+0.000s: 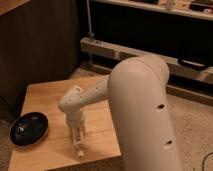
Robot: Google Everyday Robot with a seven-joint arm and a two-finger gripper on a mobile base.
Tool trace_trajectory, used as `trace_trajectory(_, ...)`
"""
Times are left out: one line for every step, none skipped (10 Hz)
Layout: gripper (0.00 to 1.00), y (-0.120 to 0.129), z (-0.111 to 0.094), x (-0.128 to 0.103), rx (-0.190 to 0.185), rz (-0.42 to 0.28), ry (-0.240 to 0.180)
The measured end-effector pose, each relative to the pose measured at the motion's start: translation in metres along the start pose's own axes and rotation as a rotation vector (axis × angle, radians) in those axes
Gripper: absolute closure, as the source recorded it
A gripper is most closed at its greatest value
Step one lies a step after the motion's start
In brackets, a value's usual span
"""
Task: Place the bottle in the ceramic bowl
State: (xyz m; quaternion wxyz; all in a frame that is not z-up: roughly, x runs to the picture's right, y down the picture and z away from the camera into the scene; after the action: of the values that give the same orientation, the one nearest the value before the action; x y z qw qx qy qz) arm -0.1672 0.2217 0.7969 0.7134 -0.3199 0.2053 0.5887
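Note:
The ceramic bowl is round, shallow and glossy black. It sits at the front left of the wooden table. My gripper points down near the table's front edge, to the right of the bowl. It is shut and seems empty, its pale finger tips just above or on the table top. The gripper's tip is about a bowl's width away from the bowl. I see no bottle at my wrist.
My large white arm fills the right side of the view and hides the table's right part. A dark wall stands behind the table. A metal shelf frame runs along the back. The floor on the right is speckled.

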Motion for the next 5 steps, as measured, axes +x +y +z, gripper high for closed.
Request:
trace_trajectory(1.0, 0.005, -0.004, -0.003, -0.019, -0.014, -0.001)
trace_trajectory(1.0, 0.009, -0.015, -0.008, -0.035, -0.027, -0.004)
trace_trajectory(1.0, 0.017, -0.03, -0.013, -0.05, -0.048, -0.009)
trace_trajectory(1.0, 0.027, -0.049, -0.02, -0.064, -0.068, -0.019)
trace_trajectory(1.0, 0.035, -0.061, -0.026, -0.069, -0.08, -0.025)
